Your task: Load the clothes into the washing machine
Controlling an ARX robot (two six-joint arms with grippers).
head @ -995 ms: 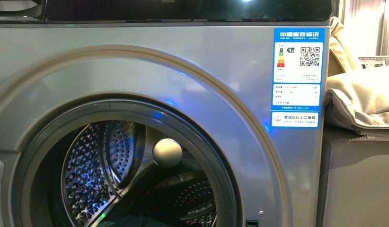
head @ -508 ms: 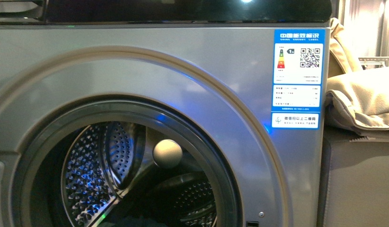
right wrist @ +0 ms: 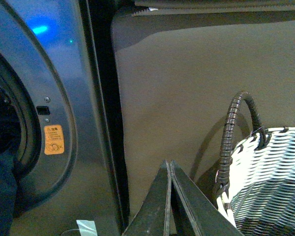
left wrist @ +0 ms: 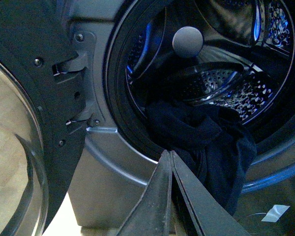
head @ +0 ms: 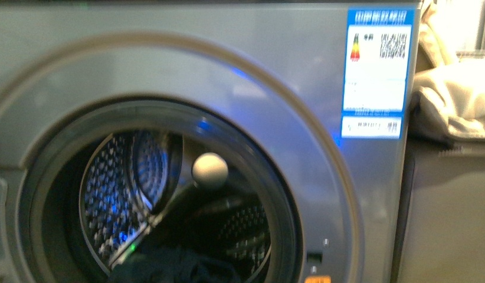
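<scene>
The left gripper (left wrist: 171, 156) has its 2 jaws pressed together with nothing between them. Just beyond their tips a dark navy garment (left wrist: 206, 147) hangs out over the lower lip of the dark gasket (left wrist: 119, 113), half in and half out of the washing machine (head: 169, 76). Further in, past the garment, sits the perforated steel drum (left wrist: 221, 86) with a round grey knob (left wrist: 188, 41) at its back. To one side of the jaws the open door (left wrist: 24, 123) stands swung away on its hinge.

The right gripper (right wrist: 169, 167) is likewise closed and empty. Beside its jaws stands a white wicker basket (right wrist: 270, 172) with a dark handle (right wrist: 232, 132); beyond them a plain grey cabinet (right wrist: 187, 88). On the other side, the machine's front carries an orange sticker (right wrist: 53, 139).

In the blurred front view, the blue-white energy label (head: 377, 71) sits at the machine's upper corner, and beige cloth (head: 458, 100) lies on the cabinet.
</scene>
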